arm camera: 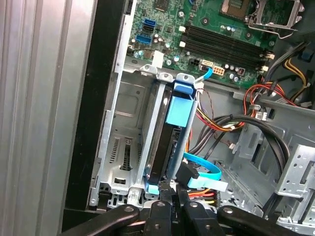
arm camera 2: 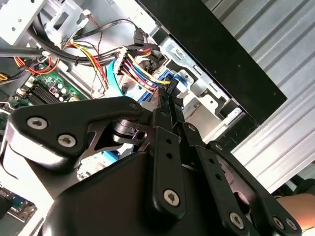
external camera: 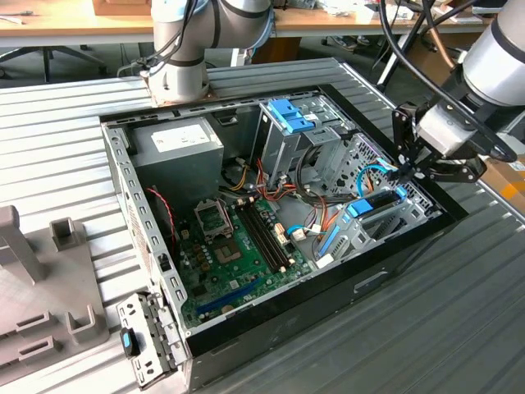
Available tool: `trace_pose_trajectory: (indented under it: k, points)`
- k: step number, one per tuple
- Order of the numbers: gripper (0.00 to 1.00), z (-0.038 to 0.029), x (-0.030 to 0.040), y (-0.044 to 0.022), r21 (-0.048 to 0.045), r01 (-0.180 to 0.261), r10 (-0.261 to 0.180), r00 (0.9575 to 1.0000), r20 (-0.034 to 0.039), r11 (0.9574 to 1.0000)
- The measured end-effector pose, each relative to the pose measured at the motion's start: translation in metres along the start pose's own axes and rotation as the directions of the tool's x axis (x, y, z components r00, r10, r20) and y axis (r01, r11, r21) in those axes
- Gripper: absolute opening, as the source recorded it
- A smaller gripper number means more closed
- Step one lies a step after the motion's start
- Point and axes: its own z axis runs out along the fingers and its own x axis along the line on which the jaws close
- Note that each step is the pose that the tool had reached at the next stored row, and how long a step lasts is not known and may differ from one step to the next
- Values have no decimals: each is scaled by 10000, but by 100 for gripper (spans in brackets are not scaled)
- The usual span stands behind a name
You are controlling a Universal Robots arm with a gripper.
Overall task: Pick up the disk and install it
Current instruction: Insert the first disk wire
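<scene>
Slightly tilted claw (arm camera: 171, 191), prob. against disk (arm camera: 163, 150) end.

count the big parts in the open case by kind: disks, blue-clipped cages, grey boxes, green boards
disk: 1
cage with blue clip: 2
grey box: 1
green board: 1
total: 5

Robotics lab or workshop. Open PC tower (external camera: 328, 305) on a ribbed metal bench (external camera: 49, 131), robot arm base (external camera: 176, 82) mounted beside it. Wooden desk (external camera: 74, 29) behind.
</scene>
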Motion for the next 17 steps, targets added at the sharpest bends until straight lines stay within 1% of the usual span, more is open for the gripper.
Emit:
trace_pose_trajectory:
  k: [1,3,4,5,11,12,15,16,17]
  points:
    - [16,-2,-3,10,8,-86,86,10000,-18,10000]
    - [16,-2,-4,17,40,-380,380,9992,-83,9993]
    - [16,-2,-5,20,63,-585,586,9982,-127,9983]
    - [16,-3,-6,26,77,-705,706,9974,-154,9975]
    - [16,-18,-30,116,116,-1031,1034,9944,-224,9946]
    - [16,-15,-33,133,130,-1139,1142,9932,-244,9934]
    - [16,-2,-36,152,171,-1453,1458,9888,-313,9892]
    - [16,-2,-37,157,178,-1510,1515,9879,-323,9884]
    - [16,-2,-37,157,178,-1511,1516,9879,-325,9884]
